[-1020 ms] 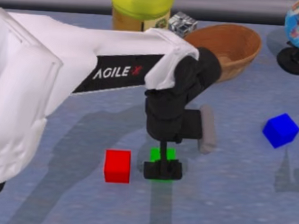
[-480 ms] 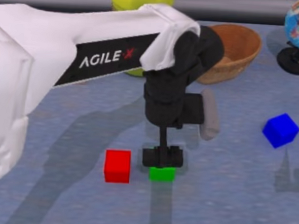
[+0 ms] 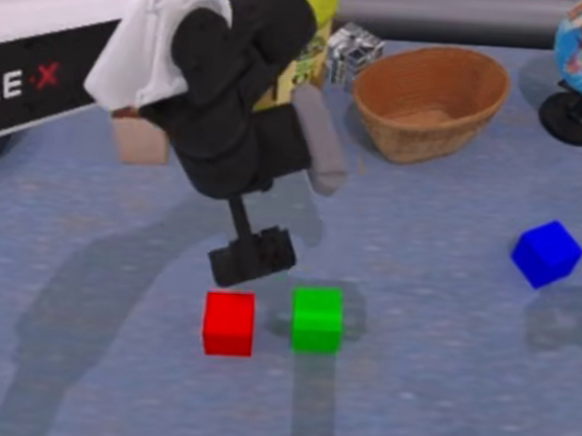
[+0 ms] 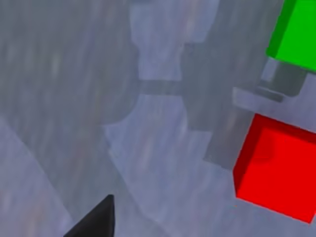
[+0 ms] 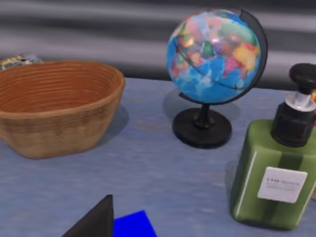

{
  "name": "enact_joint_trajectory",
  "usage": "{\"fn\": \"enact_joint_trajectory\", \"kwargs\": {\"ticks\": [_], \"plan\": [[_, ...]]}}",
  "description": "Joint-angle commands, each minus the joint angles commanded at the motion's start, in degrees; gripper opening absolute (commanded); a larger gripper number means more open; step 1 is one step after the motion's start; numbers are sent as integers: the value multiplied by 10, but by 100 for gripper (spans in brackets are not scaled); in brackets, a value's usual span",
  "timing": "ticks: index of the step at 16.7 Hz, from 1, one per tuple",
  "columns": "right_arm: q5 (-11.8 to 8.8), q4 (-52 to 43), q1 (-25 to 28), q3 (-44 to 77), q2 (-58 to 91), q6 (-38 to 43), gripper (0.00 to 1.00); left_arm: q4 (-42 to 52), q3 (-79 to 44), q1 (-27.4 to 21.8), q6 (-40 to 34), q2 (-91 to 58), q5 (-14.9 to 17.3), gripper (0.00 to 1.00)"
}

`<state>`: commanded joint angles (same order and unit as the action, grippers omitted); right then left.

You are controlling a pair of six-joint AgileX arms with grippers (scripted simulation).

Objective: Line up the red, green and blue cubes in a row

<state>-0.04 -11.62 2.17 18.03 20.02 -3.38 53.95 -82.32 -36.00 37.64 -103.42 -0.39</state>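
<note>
Top view shows the red cube (image 3: 228, 323) and the green cube (image 3: 316, 319) sitting side by side on the worktop (image 3: 429, 385), a small gap between them and their faces roughly level. I judge that two thirds of the row is laid. The blue cube (image 3: 546, 253) is well apart from the green cube, off toward the worktop's right side and a little farther back, turned at an angle to the other two. It has yet to be brought in beside the green cube.

My left gripper (image 3: 253, 257) hangs just behind the gap between the red and green cubes, touching neither and carrying nothing. From above its fingers form one dark lump, and the left wrist view catches only a single dark tip, so I cannot tell whether they are spread or pressed together.

My right arm is absent from the top view. Its wrist view looks over a wicker basket (image 5: 57, 103), a globe (image 5: 215, 54) and a green pump bottle (image 5: 276, 173), with just a corner of the blue cube showing past one dark tip, so its fingers' state is likewise beyond telling. A yellow container behind my left arm is mostly hidden by it.
</note>
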Motion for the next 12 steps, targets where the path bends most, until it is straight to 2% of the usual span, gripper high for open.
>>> {"fn": "enact_joint_trajectory", "kwargs": {"ticks": [12], "plan": [[4,-348,43,499,708,-102,100,-349,542,253,-244,675,-2,100]]}}
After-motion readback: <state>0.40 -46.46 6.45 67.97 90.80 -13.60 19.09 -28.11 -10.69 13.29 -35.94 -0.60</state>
